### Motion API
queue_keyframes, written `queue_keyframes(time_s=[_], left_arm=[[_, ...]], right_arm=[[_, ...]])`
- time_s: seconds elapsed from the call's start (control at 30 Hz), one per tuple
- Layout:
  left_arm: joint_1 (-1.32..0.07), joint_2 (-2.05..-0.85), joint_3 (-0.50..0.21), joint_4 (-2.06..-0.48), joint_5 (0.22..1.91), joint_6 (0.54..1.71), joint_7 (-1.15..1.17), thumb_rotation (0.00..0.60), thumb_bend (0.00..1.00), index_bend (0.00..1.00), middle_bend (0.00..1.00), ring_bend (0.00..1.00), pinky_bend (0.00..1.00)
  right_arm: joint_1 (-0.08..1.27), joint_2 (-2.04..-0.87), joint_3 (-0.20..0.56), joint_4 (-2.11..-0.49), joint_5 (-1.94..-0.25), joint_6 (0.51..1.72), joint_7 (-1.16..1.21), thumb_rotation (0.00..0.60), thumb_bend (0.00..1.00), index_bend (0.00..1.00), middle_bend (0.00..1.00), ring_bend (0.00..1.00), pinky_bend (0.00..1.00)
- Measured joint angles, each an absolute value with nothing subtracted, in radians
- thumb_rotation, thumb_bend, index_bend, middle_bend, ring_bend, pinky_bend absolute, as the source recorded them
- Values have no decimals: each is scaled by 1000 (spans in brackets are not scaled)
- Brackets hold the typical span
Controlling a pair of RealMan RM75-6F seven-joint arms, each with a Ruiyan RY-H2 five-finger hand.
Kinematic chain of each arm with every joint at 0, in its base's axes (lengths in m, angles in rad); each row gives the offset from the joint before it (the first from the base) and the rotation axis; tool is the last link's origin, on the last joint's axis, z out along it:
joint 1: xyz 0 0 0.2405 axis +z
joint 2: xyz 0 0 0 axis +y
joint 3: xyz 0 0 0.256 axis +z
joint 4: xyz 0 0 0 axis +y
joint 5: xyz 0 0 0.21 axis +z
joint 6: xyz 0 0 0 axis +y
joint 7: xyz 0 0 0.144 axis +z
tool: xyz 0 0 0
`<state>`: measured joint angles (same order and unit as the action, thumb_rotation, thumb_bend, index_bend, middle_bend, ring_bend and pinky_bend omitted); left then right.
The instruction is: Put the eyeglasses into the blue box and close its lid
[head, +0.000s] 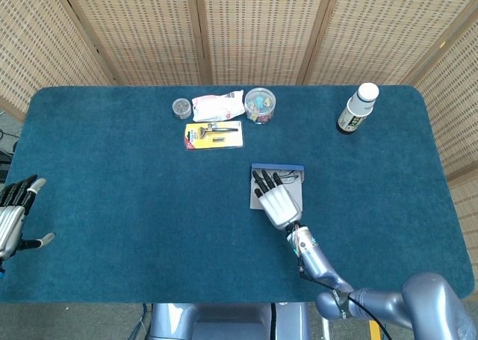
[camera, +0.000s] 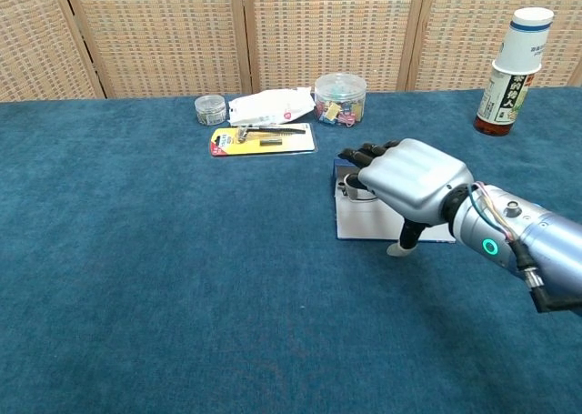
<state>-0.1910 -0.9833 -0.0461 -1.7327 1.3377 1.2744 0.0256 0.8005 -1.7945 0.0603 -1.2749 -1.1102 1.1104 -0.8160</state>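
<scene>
Thin-wired dark-framed eyeglasses (camera: 350, 188) lie inside the flat blue box (camera: 394, 221), against its far wall, mostly hidden under the robot's right hand (camera: 409, 179). That silver hand hovers palm-down over the box with its dark-tipped fingers (head: 265, 179) spread and holding nothing; whether the fingertips touch the glasses cannot be told. The pale lid panel (head: 293, 193) lies flat toward the robot, so the lid is not yet closed, and the step in hand appears to be getting under that lid to fold it over.

Risks from here: the lid lies flush on the teal felt desk (head: 134, 190), so the fingers may slide over it and push the light box away instead of lifting it; or a frame arm sticking up could catch under the lid.

Beyond the box stand a yellow blister card of tools (head: 213, 134), a white packet (head: 217, 104), a small grey jar (head: 181, 107) and a clear tub of coloured clips (head: 260, 104); a white-capped bottle (head: 357, 108) stands well to its right. Far left of the box, the left hand (head: 13, 213) hangs open at the desk edge.
</scene>
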Motion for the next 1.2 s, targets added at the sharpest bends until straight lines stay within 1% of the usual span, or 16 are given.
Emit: queue_keyframes(time_s=[0.4, 0.6, 0.8, 1.2], left_arm=[[-193, -985, -47, -1733, 1332, 1269, 32, 600, 8, 0, 0, 0, 0], [-194, -987, -48, -1734, 1330, 1268, 37, 600, 8, 0, 0, 0, 0], [-193, -987, -48, -1735, 1330, 1270, 39, 600, 8, 0, 0, 0, 0], [-195, -988, -48, -1735, 1327, 1268, 42, 600, 8, 0, 0, 0, 0]], right_arm=[[791, -1796, 82, -1248, -1121, 1080, -818, 600, 155, 281, 0, 0, 154], [787, -1791, 91, -1251, -1125, 1071, -822, 600, 156, 281, 0, 0, 154], [783, -1797, 93, -1241, -1128, 1059, -825, 600, 258, 281, 0, 0, 154], [775, -1801, 98, -1230, -1138, 1046, -820, 600, 260, 281, 0, 0, 154]])
